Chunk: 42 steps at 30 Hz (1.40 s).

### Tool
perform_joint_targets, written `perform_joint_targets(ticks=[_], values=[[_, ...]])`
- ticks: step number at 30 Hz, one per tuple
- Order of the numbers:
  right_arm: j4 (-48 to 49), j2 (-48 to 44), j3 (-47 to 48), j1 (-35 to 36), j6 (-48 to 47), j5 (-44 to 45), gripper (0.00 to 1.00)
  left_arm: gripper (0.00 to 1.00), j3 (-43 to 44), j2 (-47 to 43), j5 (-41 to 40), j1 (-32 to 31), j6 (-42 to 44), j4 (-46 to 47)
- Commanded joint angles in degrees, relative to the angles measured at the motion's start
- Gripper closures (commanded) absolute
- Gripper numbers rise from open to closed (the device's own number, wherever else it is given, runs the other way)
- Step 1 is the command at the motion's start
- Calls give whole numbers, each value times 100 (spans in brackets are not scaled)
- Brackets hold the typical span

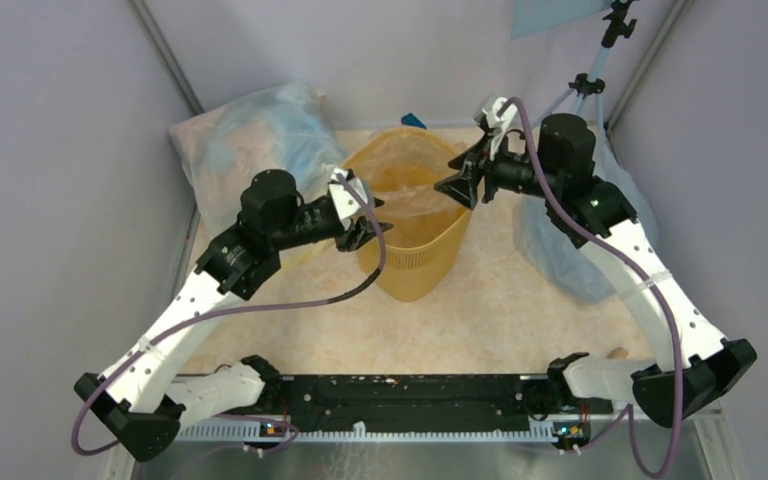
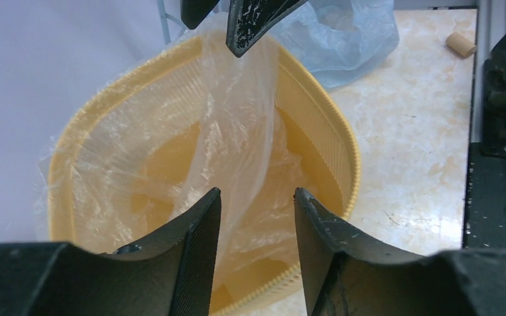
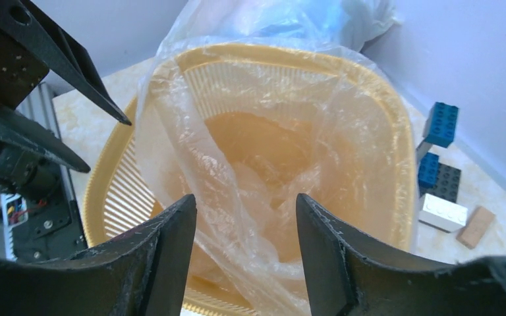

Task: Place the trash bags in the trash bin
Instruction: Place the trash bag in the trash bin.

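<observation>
The yellow trash bin stands mid-table, between both grippers. A thin clear trash bag lies inside it, its film draped over the far rim and a fold rising across the opening. My left gripper is open at the bin's left rim, and in the left wrist view the film hangs beyond its fingertips. My right gripper is open at the right rim. In the right wrist view the bag's fold lies between and below its jaws, over the bin.
A big bluish sack lies at the back left and another lies under the right arm. Blue, black and white blocks and a small wooden piece sit behind the bin. Grey walls close in on both sides.
</observation>
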Motion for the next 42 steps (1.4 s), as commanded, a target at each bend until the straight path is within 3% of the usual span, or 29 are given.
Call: perform_joint_targets(ticks=[1,5,13,19,24,31,35,42], values=[[167,-116,122,19,361,643,41,48,459,436,-277,-157,447,-103],[217,-140,177,-341,1178,820,40,47,489,606,-469,-282,671,-188],[1189,-965,-834,-1393,2886,887,40,60,591,811,-860,-475,881,-248],[808,-1205,-1375,-1956,3910,1285,39,99,588,795,-928,-513,971,-269],[1961,-1348,-2567,-2725,5439,48,50,100,608,712,-743,-525,939,-269],[4440,-1378,-3835,-2881,7118,-995,49,100,649,541,-424,-526,691,-336],[5271,-1227,-4150,-2866,7963,-1240,49,100,695,503,-150,-530,582,-449],[5925,-1061,-4489,-2716,8559,-1060,51,100,732,467,38,-527,507,-604]])
